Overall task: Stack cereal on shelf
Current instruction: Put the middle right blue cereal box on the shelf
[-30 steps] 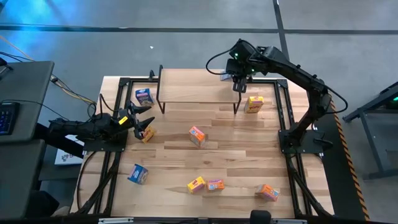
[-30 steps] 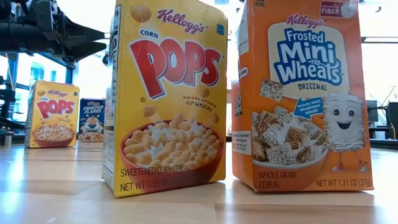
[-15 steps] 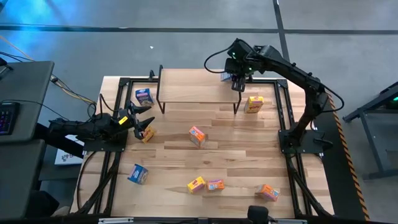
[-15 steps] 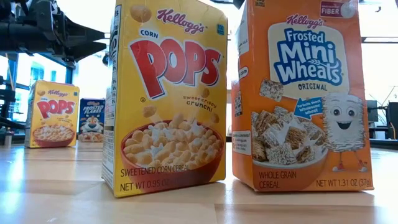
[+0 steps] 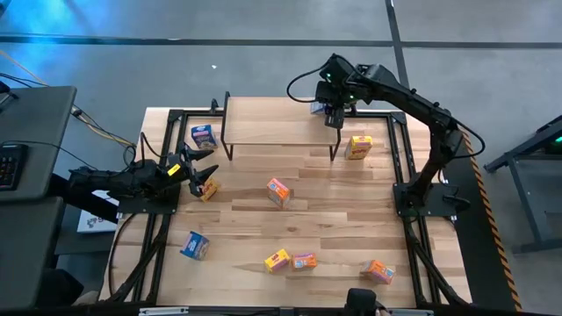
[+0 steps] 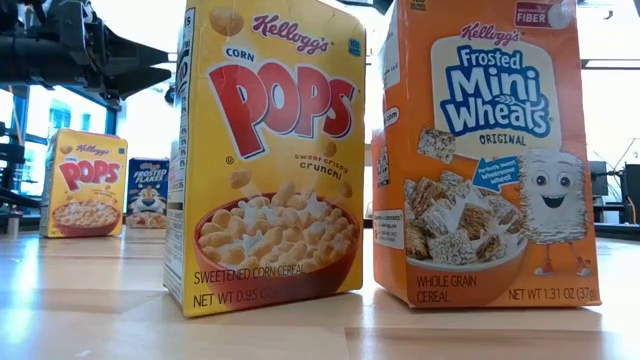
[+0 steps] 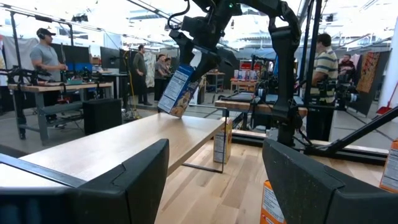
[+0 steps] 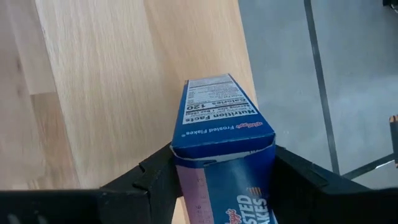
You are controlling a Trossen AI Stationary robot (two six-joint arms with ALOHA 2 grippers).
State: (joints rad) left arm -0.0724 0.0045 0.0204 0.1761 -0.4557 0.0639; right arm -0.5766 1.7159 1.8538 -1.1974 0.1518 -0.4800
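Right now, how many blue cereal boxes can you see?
3. First blue box beside the shelf's left end; second blue box front-left on the table; third blue box in the right gripper's jaws above the shelf. More may hide.

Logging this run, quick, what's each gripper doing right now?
Left gripper: open, empty, above the table.
Right gripper: shut on the blue cereal box, above the shelf.

Both arms are matte black, jointed tubular links with looping black cables. The left end effector (image 5: 204, 174) carries a yellow marking near its fingers.
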